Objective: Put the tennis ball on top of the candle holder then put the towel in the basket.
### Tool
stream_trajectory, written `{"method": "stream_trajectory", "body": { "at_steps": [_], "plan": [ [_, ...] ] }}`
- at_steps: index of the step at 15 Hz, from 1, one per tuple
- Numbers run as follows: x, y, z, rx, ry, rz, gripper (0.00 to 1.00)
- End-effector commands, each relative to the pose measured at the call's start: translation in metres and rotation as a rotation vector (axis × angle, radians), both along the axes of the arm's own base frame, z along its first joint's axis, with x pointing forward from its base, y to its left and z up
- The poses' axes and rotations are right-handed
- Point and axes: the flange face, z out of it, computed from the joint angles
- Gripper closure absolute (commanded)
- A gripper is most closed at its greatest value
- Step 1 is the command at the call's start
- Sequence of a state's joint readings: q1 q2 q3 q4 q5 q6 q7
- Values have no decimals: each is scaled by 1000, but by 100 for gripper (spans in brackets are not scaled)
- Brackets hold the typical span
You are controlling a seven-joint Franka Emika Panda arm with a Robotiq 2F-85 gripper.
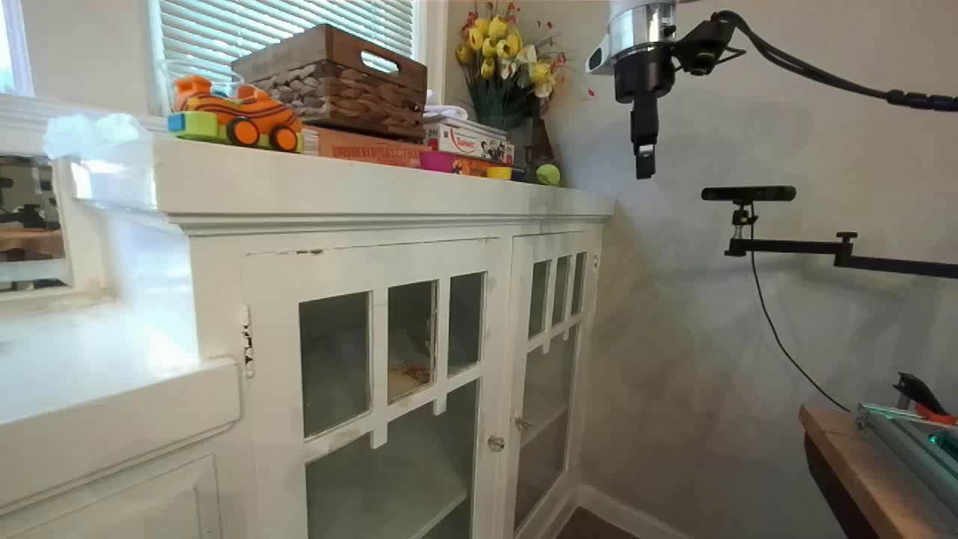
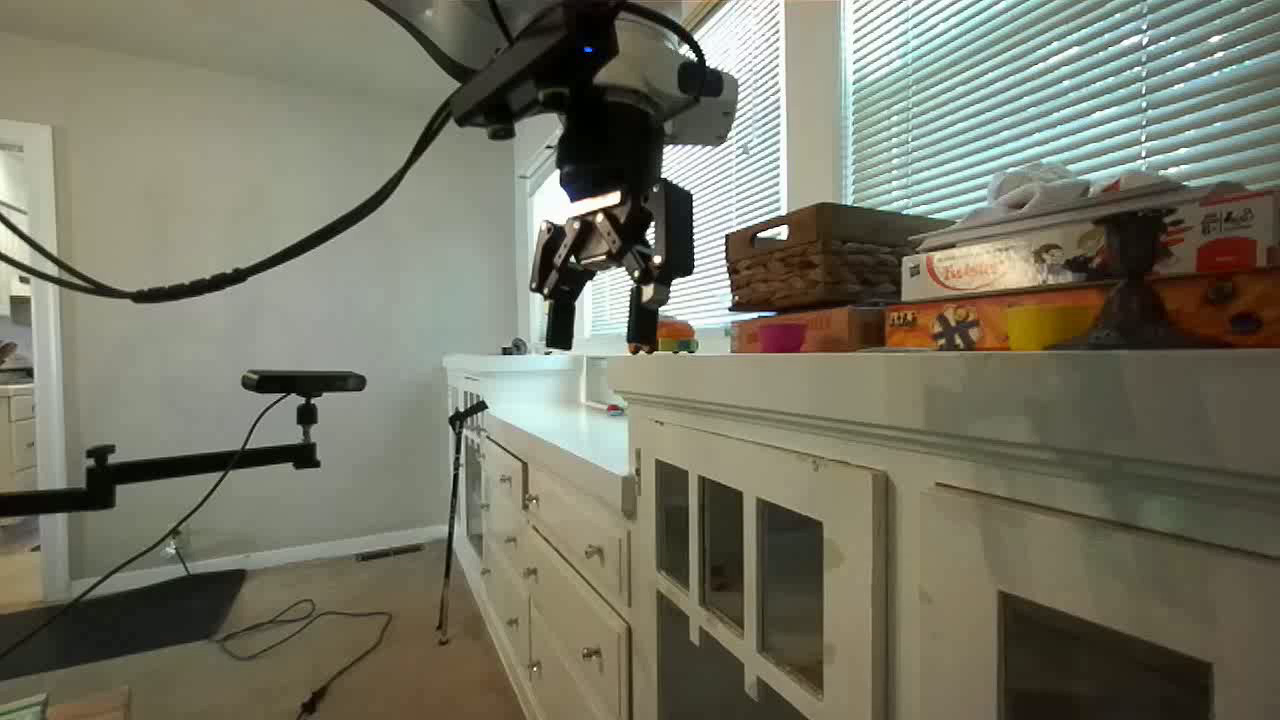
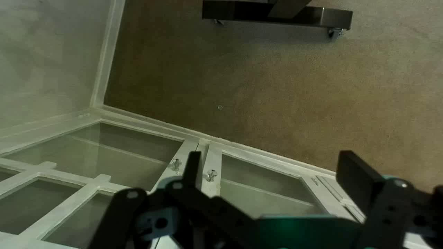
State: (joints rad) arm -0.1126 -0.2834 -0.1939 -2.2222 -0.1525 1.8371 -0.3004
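On the white-painted cabinet top (image 1: 359,187), near the front edge, locate the round, fuzzy yellow-green tennis ball (image 1: 548,174). Expect low weight, springy give, easy rolling; grasp across the widest part. Note the black, jointed two-finger gripper (image 2: 601,332), spread wide, holding nothing.

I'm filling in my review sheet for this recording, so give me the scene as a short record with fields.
Gripper: open, holding nothing
Tennis ball: on the cabinet top
Candle holder: upright, no ball on it
Towel: white, bunched, atop the stack of boxes
Basket: on a brownish box, contents hidden
Task status: neither placement done
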Motion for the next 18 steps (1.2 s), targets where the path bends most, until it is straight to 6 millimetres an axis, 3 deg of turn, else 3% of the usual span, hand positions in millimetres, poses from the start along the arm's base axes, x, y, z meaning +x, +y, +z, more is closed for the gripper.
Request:
{"method": "stream_trajectory", "body": {
  "at_steps": [1,6,7,14,18],
  "plan": [
    [0,0,0,0,1,0,0],
    [0,0,0,0,1,0,0],
    [1,-10,1,-12,-3,-30,0],
    [-5,-136,20,-73,-131,-381,0],
    [14,-179,37,-132,-216,-471,0]
  ]
}}
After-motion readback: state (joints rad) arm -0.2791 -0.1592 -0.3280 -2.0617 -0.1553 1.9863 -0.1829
